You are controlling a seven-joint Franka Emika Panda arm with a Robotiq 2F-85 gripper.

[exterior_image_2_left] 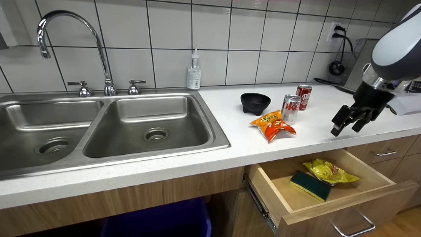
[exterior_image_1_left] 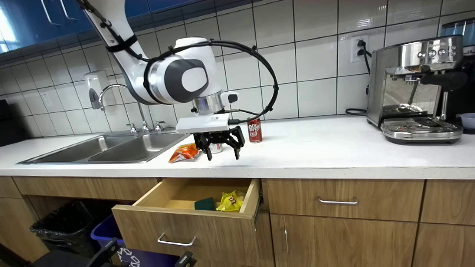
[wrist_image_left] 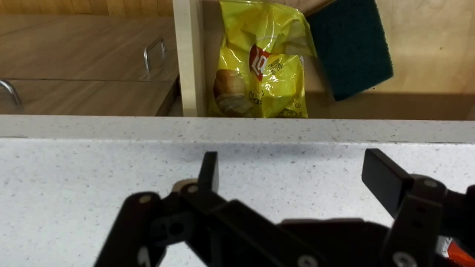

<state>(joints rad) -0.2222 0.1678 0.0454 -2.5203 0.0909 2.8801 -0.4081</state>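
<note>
In an exterior view, right of centre, the orange snack bag (exterior_image_2_left: 273,125) lies on the bench (exterior_image_2_left: 238,131) just beside the silver can (exterior_image_2_left: 291,110), contact unclear; the red can (exterior_image_2_left: 304,95) stands upright behind, and a low sweep from the right could topple either can or drag the bag. Lower right, the open drawer (exterior_image_2_left: 386,205) holds the green sponge (exterior_image_2_left: 310,186) beside the yellow chip bag (exterior_image_2_left: 330,171); a descent misjudged at the bench's front edge could strike that edge or the drawer's side, and the slick wrapper could slip or burst under an uneven squeeze. Above these in the frame, towards the right, the pincer (exterior_image_2_left: 346,129) hangs over the bench near its edge, spread wide, nothing in its grasp. Surroundings, again from the left: sink (exterior_image_2_left: 128,141), faucet (exterior_image_2_left: 103,61), pump bottle (exterior_image_2_left: 194,74), and black bowl (exterior_image_2_left: 255,102) apart from the orange snack bag; the coffee machine (exterior_image_1_left: 400,87) sits far right in an exterior view. Obstructions noted: bowl and cans crowd the orange snack bag's rear, while the bench edge lies between the pincer and the drawer's interior.
</note>
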